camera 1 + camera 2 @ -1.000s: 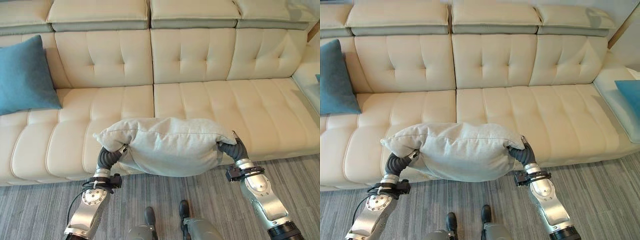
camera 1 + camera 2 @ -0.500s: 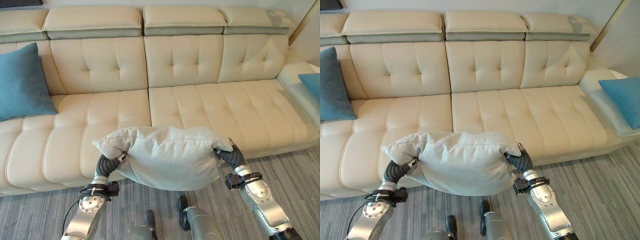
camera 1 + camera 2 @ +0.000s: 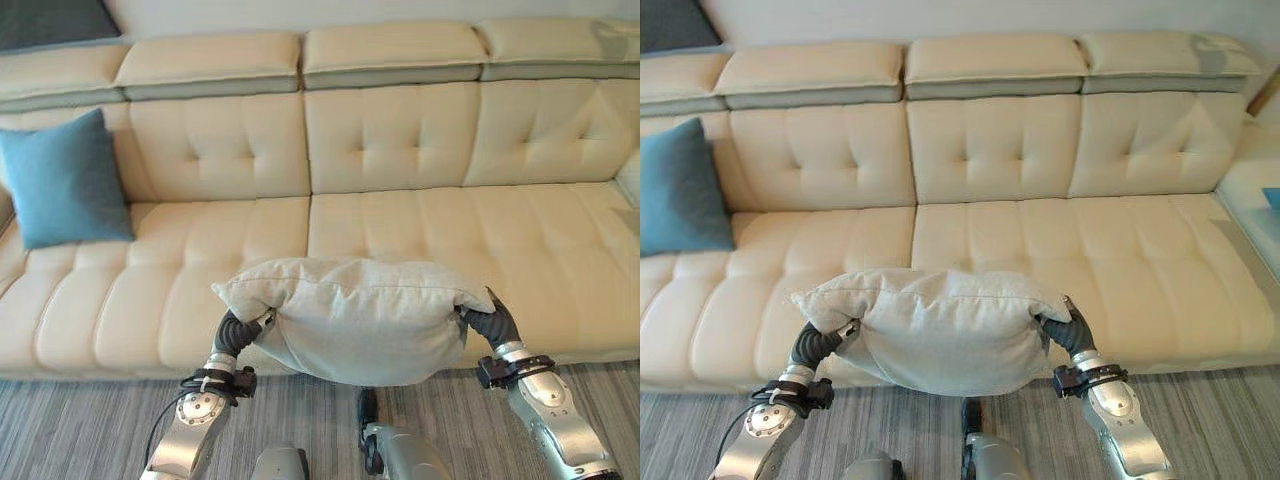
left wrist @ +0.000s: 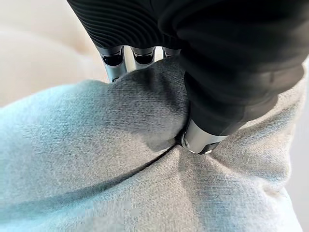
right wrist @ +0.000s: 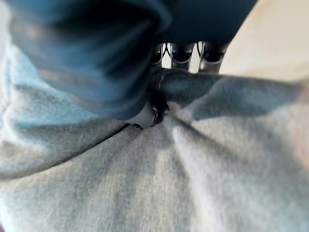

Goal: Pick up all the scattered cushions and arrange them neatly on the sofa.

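I hold a large light-grey cushion (image 3: 355, 318) in the air in front of the cream sofa (image 3: 400, 220), just before its seat edge. My left hand (image 3: 236, 333) grips the cushion's left end and my right hand (image 3: 491, 326) grips its right end. In the left wrist view the thumb (image 4: 200, 137) and fingers (image 4: 116, 63) pinch a fold of the grey cloth (image 4: 120, 159). The right wrist view shows the same pinch on the grey cloth (image 5: 193, 164). A blue cushion (image 3: 68, 180) leans upright against the sofa's backrest at the far left.
The sofa's middle and right seats (image 3: 1090, 250) lie bare. Another blue cushion's corner (image 3: 1272, 196) peeks in at the far right on the sofa's side section. Grey striped carpet (image 3: 90, 440) runs along the sofa's front.
The whole picture has shifted, so the camera moved; the blue cushion on the left now shows more fully. The grey cushion stays held between both hands.
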{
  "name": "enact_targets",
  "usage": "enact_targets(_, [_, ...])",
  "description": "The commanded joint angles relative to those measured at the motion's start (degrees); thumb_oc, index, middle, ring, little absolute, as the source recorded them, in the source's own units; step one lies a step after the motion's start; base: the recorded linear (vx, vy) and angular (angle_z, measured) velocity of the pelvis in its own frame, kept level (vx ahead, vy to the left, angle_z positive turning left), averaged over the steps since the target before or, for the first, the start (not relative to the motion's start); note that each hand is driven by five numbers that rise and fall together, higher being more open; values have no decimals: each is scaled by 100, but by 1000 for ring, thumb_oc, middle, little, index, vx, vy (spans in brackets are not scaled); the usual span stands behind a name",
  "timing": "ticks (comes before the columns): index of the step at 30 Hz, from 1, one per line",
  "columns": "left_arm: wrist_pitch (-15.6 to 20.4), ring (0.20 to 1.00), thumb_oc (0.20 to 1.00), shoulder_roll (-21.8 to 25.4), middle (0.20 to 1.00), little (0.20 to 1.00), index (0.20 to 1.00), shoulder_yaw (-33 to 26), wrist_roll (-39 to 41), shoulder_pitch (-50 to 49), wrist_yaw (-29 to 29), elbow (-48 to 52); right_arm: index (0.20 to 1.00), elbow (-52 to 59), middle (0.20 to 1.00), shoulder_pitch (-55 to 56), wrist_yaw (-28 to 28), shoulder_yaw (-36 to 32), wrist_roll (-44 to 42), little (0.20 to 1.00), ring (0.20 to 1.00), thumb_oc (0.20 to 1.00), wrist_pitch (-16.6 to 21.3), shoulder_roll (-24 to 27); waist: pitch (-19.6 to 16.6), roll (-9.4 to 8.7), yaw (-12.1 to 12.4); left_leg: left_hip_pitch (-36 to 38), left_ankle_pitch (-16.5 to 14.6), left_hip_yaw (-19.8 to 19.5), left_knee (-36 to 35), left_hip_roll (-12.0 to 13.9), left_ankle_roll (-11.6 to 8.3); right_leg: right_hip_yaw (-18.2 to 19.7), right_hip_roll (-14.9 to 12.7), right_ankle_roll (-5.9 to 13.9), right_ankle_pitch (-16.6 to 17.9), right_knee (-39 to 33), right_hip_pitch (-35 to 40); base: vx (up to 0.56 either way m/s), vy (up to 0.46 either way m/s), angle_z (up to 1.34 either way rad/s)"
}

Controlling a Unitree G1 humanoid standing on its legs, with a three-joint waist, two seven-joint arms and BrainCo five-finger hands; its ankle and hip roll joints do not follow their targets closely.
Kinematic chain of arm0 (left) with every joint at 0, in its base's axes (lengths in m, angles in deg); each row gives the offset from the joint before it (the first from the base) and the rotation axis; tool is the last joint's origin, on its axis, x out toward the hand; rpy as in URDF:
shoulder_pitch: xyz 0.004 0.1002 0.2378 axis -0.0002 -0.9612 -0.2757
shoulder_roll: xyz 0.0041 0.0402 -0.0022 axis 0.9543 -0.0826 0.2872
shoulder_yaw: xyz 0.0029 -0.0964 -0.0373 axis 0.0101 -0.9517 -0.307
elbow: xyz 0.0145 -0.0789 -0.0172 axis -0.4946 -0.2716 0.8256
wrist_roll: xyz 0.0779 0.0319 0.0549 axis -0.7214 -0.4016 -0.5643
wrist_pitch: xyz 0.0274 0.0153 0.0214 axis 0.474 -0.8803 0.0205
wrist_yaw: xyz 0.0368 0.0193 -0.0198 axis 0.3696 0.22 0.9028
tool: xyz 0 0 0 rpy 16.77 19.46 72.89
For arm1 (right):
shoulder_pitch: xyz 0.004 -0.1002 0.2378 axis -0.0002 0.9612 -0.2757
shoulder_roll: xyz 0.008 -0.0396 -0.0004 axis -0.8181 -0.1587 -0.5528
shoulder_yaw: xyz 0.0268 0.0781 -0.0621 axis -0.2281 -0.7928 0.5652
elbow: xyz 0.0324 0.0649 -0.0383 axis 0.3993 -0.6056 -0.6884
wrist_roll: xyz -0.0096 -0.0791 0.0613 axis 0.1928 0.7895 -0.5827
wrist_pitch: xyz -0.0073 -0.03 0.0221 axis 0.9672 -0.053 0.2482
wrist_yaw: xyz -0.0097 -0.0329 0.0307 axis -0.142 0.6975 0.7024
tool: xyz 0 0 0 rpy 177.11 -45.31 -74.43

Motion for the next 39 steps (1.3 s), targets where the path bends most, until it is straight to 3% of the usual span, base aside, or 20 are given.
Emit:
enact_targets(1, [465,200,200,165,200,200,200,-95,-66,199,-141,352,200,483,200,-328,-43,-65,-138,200,200,200,465,-81,-106,-225,99,176,121,191,-1172,-490,258,473,-230,814,-372,-164,468,143,31,15])
enact_targets(3, [457,200,200,178,200,200,200,-72,-140,268,-152,344,200,473,200,-339,3,-143,-81,200,200,200,501,-89,-78,-219,92,93,423,366,-1503,-401,178,436,-209,807,-446,-188,621,97,31,7])
enact_targets(5, [444,200,200,163,200,200,200,-73,-106,274,-149,347,200,483,200,-333,41,-164,-44,200,200,200,466,-134,-57,-237,117,-93,549,599,-1344,-297,164,444,-225,766,-507,-139,711,104,103,5])
enact_targets(8, [431,200,200,135,200,200,200,-46,-137,216,-242,351,200,516,200,-293,-41,-144,109,200,200,200,434,-237,-175,-106,104,514,617,641,-2165,-354,236,444,-174,842,-588,-8,791,171,185,-9])
enact_targets(15, [443,200,200,364,200,200,200,-187,-220,175,-157,449,200,571,200,-522,-81,112,170,200,200,200,447,-520,-184,-192,281,918,469,769,-2299,-436,450,466,-346,981,-760,846,623,94,113,-19])
enact_targets(18, [489,200,200,424,200,200,200,-339,-254,132,37,434,200,536,200,-873,-15,333,268,200,200,200,486,-614,-78,-177,401,1053,361,801,-2290,-473,579,461,-438,1130,-566,1486,280,77,71,-10])
enact_targets(21, [540,200,200,449,200,200,200,-401,-280,216,191,343,200,493,200,-1254,64,467,320,200,200,200,543,-634,-58,-139,458,1186,335,720,-2402,-543,601,381,-458,1137,-449,1326,-63,107,6,-18])
enact_targets(23, [593,200,200,514,200,200,200,-397,-340,498,380,219,200,428,200,-1615,219,550,385,200,200,200,602,-575,-19,-131,410,1358,246,549,-2484,-668,567,364,-458,1148,-275,611,-301,219,-26,13])
enact_targets(25, [630,200,200,553,200,200,200,-361,-398,682,411,188,200,460,200,-1786,260,548,373,200,200,200,592,-560,-60,-174,395,1381,156,432,-2418,-783,558,491,-483,1153,-155,173,-54,163,-23,35])
enact_targets(30, [733,200,200,553,200,200,200,-294,-393,1127,680,-94,200,270,200,-2444,503,764,449,200,200,200,691,-577,-133,-111,432,1215,110,412,-2336,-801,516,412,-520,1121,36,-35,3,102,-56,35])
enact_targets(35, [865,200,200,624,200,200,200,-15,-275,2393,1276,-781,200,-481,200,-3851,984,1178,552,200,200,200,711,-661,-59,-43,519,728,144,360,-2232,-781,445,314,-569,1074,90,-158,-221,-12,-65,15])
enact_targets(36, [928,200,200,713,200,200,200,174,-168,3182,1600,-1271,200,-1046,200,-4597,1269,1297,538,200,200,200,700,-627,26,-20,552,447,186,343,-2155,-770,410,321,-595,1069,123,-147,-429,-36,-47,-2])
enact_targets(39, [987,200,200,742,200,200,200,344,-54,3857,1801,-1640,200,-1586,200,-5195,1498,1344,527,200,200,200,680,-574,87,-4,579,216,217,311,-2090,-764,383,330,-600,1063,136,-134,-611,-22,-48,1])
